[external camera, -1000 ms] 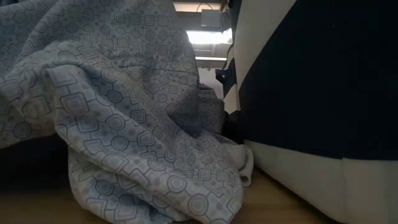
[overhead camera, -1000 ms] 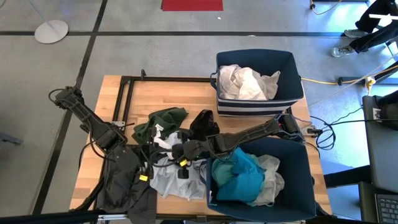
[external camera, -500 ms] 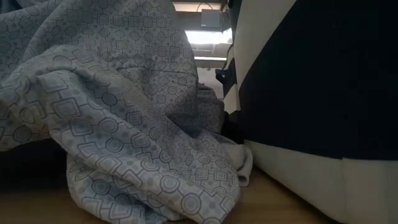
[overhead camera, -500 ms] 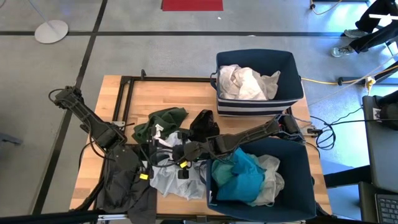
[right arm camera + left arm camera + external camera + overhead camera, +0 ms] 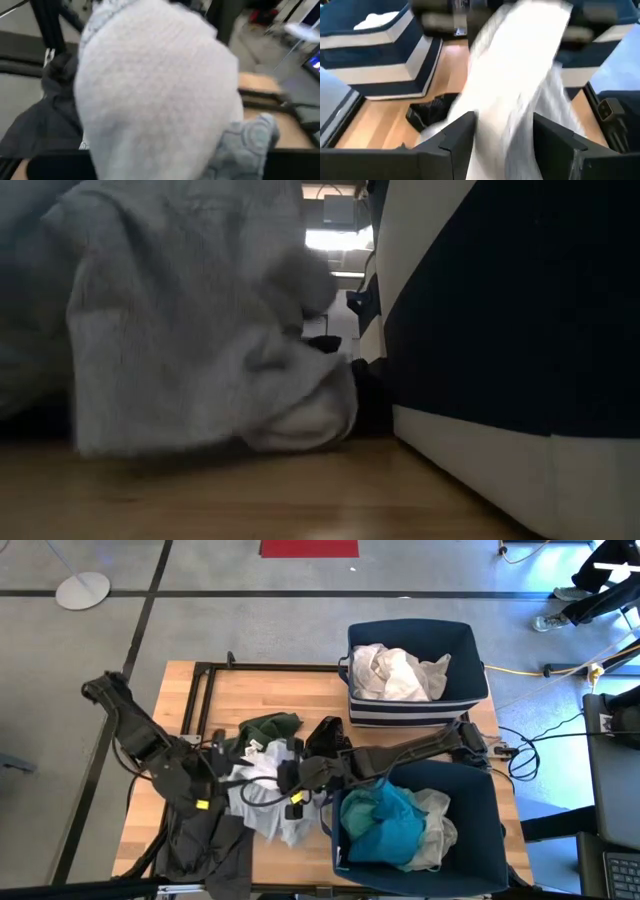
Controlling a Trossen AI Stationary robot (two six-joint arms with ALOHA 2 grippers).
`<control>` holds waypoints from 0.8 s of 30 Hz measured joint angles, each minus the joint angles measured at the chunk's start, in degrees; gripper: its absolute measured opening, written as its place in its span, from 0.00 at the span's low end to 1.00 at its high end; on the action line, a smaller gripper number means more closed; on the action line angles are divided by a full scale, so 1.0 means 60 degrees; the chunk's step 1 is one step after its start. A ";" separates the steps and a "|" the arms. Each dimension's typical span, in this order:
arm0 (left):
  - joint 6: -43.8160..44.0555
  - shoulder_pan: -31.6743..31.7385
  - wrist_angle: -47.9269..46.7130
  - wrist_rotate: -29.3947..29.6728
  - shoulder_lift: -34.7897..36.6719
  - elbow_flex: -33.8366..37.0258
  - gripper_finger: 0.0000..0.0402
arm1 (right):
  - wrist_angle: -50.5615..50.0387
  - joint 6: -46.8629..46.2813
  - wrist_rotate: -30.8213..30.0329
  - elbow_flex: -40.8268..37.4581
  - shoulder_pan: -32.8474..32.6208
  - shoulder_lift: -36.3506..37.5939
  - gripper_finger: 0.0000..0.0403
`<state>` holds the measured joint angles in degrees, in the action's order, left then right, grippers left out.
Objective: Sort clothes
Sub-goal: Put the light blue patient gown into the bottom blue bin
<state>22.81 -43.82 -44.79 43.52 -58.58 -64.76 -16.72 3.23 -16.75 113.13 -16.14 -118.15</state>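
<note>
Right gripper: pinched on light grey garment, just beside near bin, likely for sorting.
Left gripper: fingers spread astride the same cloth, apparently letting go.
Remaining clothes: dark green garment beyond.

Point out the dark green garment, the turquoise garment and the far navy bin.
dark green fabric garment (image 5: 268, 729), high view, its middle.
turquoise fabric garment (image 5: 390, 823), high view, its middle fold.
far navy fabric bin (image 5: 470, 648), high view, its right wall.
</note>
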 joint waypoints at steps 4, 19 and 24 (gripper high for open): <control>0.0852 -0.0137 -0.1024 0.0003 0.0512 -0.0007 0.43 | -0.0666 0.0444 -0.0586 0.0803 0.0007 0.0098 0.13; 0.1771 -0.0144 -0.1925 0.0139 0.0892 0.0212 0.43 | -0.2092 0.1989 -0.1890 0.3570 0.0011 0.0420 0.13; 0.1867 -0.0144 -0.1821 0.0280 0.0891 0.0241 0.43 | -0.2002 0.2519 -0.2625 0.3611 0.0011 0.0898 0.13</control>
<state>34.01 -44.69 -55.71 45.20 -53.23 -63.31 -28.73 18.34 -32.49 134.80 -16.08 -112.76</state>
